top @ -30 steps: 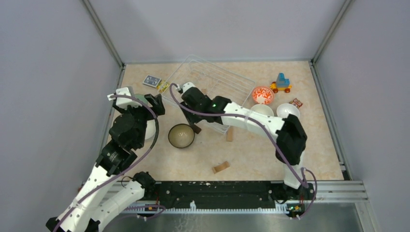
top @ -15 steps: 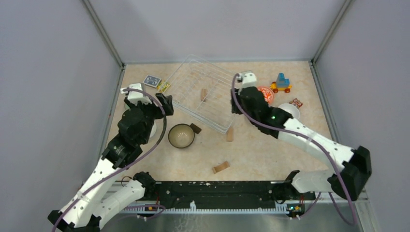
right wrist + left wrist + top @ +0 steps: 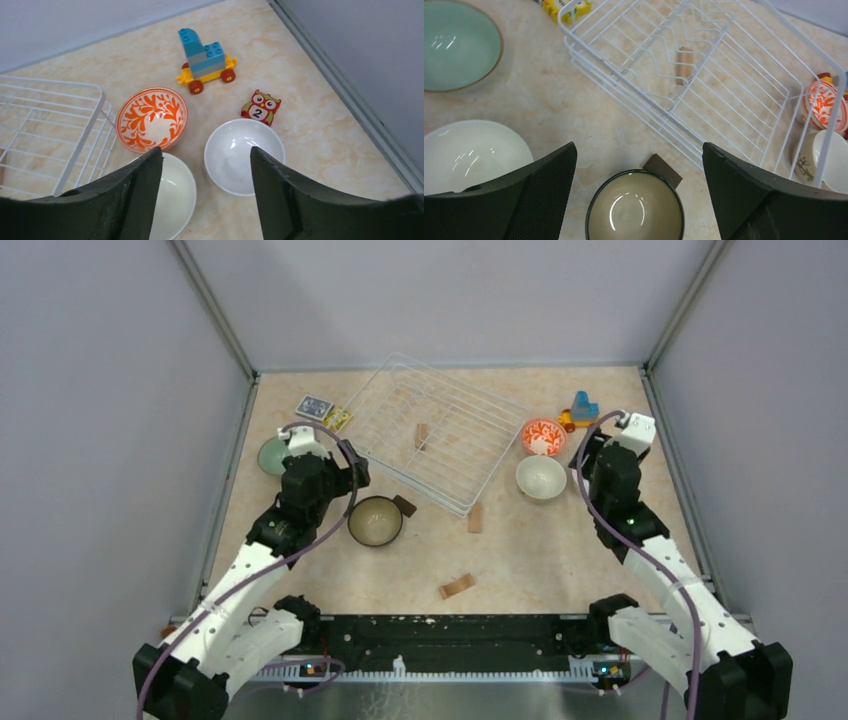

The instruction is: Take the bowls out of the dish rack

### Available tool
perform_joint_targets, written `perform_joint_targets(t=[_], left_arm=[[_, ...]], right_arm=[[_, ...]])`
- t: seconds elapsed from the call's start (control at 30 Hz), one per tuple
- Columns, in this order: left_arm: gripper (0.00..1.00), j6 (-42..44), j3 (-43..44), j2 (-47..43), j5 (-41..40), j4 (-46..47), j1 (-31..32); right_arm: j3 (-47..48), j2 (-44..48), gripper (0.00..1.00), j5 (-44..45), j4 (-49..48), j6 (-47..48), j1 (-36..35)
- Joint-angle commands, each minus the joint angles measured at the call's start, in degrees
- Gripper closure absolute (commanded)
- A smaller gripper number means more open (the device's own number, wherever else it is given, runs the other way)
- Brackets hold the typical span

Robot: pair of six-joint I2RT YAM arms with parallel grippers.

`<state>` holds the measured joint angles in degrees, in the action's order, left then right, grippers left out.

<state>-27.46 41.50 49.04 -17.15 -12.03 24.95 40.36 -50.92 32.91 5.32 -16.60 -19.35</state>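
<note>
The white wire dish rack [image 3: 470,425] holds no bowls, only a wooden block [image 3: 421,435]. On the left, outside it, stand a pale green bowl [image 3: 271,455], a white bowl [image 3: 469,155] and a dark-rimmed bowl [image 3: 375,521]. On the right stand the orange-patterned bowl [image 3: 543,437], a beige bowl [image 3: 541,477] and a white bowl [image 3: 244,156]. My left gripper [image 3: 347,468] is open and empty above the table just beyond the dark-rimmed bowl [image 3: 635,207]. My right gripper [image 3: 592,455] is open and empty above the beige bowl [image 3: 175,195] and the white one.
A toy train [image 3: 580,412] and an owl tile [image 3: 261,106] lie at the far right. Cards [image 3: 315,406] lie at the far left. A brown block [image 3: 663,170] touches the dark-rimmed bowl. Wooden blocks [image 3: 457,586] lie on the near table. Grey walls close in both sides.
My right arm has swung from over the rack's left side across to the bowls on the right. My left arm has shifted towards the dark-rimmed bowl, uncovering the pale green bowl.
</note>
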Motion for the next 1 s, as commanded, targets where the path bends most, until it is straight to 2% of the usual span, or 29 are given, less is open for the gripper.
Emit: perform_joint_targets(t=[0.0, 0.13, 0.23, 0.3, 0.37, 0.47, 0.53, 0.7, 0.8, 0.87, 0.97], left_arm=[[0.01, -4.6, -3.1, -1.1, 2.4, 6.2, -3.6], [0.01, -3.6, -5.0, -0.9, -0.7, 9.2, -4.2], [0.01, -1.8, -7.5, -1.4, -3.2, 13.7, -4.2], [0.01, 2.3, -9.6, -2.6, -0.6, 17.5, -4.1], [0.01, 8.7, -14.2, -4.8, 4.3, 26.8, -4.1], [0.01, 10.7, -20.3, -6.5, 6.9, 37.3, -4.2], [0.01, 11.2, -21.4, -4.6, 6.4, 39.6, -4.1], [0.01, 11.0, -18.0, 5.1, 3.1, 37.3, -4.2], [0.01, 8.8, -21.3, 8.9, 3.0, 46.8, -4.1], [0.01, 8.6, -22.2, 11.3, 2.3, 51.3, -4.1], [0.01, 13.0, -20.4, 14.3, -0.4, 50.8, -4.2]], right_arm=[[-7.6, 3.9, 0.33, 0.1, -15.4, 6.2, 2.6], [-11.4, 3.2, 0.25, 0.2, -21.6, 9.5, 2.7], [-15.1, 2.7, 0.24, -0.5, -27.8, 13.3, 2.7], [-17.0, 2.5, 0.24, -1.3, -30.7, 15.2, 2.7], [-18.2, 2.0, 0.24, -1.5, -32.1, 14.3, 2.7], [-19.9, -0.4, 0.25, -3.7, -34.8, 13.7, 3.7], [-19.6, -3.0, 0.25, -4.1, -34.5, 13.0, 4.4], [-20.7, -11.0, 0.22, -1.5, -41.4, 16.3, 4.4], [-23.8, -14.0, 0.22, -0.4, -50.1, 18.4, 4.6], [-26.3, -17.2, 0.24, -4.1, -57.6, 19.2, 5.9], [-26.3, -21.8, 0.25, -7.9, -60.2, 20.0, 7.9]])
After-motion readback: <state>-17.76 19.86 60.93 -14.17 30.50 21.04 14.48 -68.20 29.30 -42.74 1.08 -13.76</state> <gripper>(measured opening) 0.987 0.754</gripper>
